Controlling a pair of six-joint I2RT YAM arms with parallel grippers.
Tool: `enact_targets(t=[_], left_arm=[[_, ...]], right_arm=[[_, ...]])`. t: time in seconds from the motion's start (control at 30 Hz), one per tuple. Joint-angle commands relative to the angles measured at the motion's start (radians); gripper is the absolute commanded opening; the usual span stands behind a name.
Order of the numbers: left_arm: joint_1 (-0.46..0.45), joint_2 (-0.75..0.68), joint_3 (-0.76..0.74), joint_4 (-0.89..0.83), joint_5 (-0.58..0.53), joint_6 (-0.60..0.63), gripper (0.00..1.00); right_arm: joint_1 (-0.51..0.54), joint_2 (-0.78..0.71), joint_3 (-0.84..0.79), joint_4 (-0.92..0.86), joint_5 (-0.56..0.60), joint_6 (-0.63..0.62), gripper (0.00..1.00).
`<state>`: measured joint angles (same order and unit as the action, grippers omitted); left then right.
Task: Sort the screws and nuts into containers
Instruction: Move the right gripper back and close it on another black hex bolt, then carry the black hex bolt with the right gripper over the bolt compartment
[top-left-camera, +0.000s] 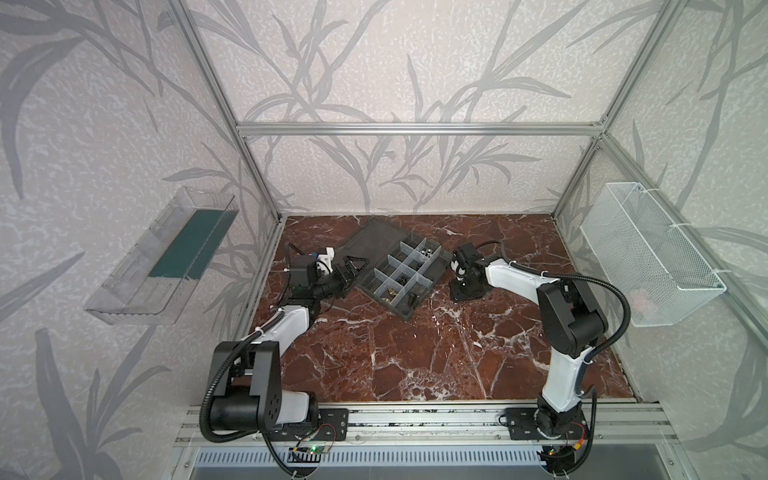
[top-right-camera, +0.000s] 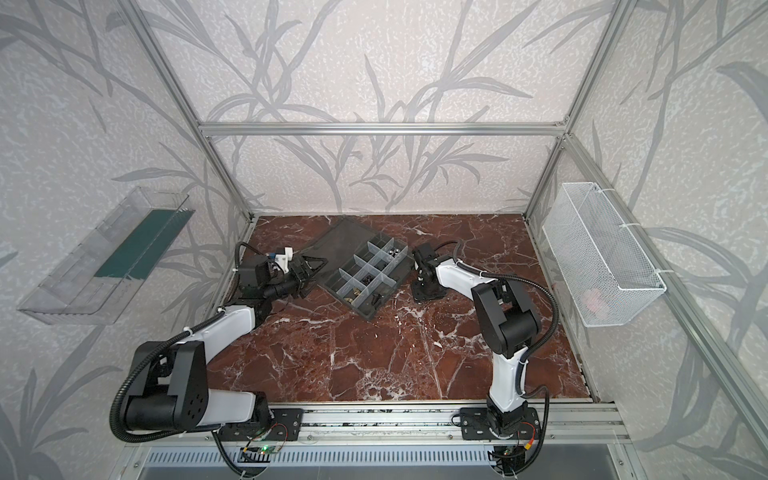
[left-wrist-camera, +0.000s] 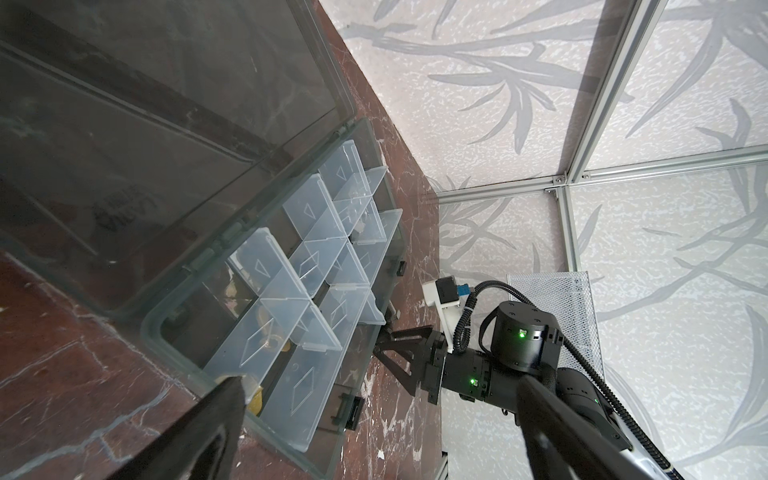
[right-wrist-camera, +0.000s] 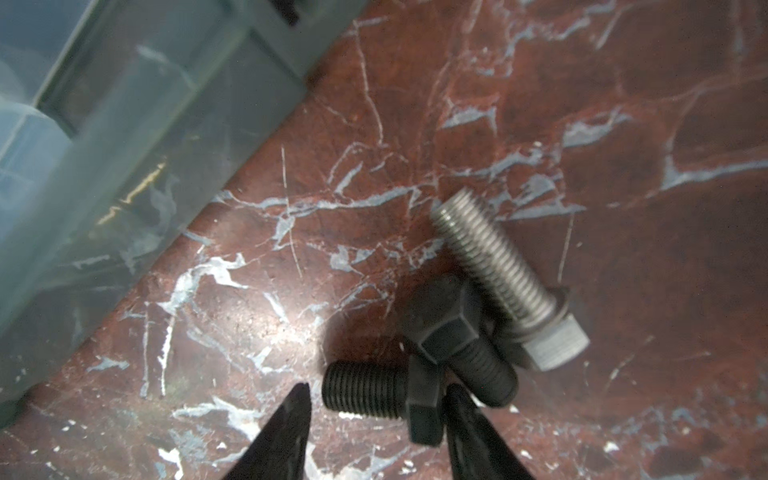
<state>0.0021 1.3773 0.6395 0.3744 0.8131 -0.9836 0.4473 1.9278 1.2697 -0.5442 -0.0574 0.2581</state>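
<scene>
Pick step: screw (right-wrist-camera: 365, 390) straddled by parted right gripper (right-wrist-camera: 378, 390) fingertips, ungrasped; closure called for; left gripper (top-left-camera: 356, 274) spread, empty.

The left arm (top-left-camera: 286, 324) reaches low on the left of the organizer box (top-left-camera: 434, 276), wrist level, with the left gripper (top-left-camera: 355, 272) aimed at the box and its jaws spread wide. On the right of the box the right arm (top-left-camera: 511, 274) bends over, wrist pitched down, and the right gripper (right-wrist-camera: 378, 392) stands with its jaws half apart.
</scene>
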Motion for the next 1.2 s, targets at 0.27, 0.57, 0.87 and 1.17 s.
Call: enact_targets(t=[0.27,0.57,0.87,1.17], left_arm=[[0.004,0.004,0.013,0.017,0.003,0.002,0.99],[0.003,0.005,0.015,0.018,0.004,0.0,0.99],[0.004,-0.001,0.009,0.021,0.006,-0.001,0.99],[0.004,-0.002,0.011,0.019,0.008,0.001,1.0]], right_arm=[[0.028,0.073,0.074,-0.043,0.055,-0.046,0.55],[0.06,0.088,0.076,-0.078,0.113,-0.04,0.52],[0.063,0.06,0.071,-0.075,0.093,-0.033,0.19],[0.053,-0.113,0.113,-0.024,0.003,-0.071,0.14]])
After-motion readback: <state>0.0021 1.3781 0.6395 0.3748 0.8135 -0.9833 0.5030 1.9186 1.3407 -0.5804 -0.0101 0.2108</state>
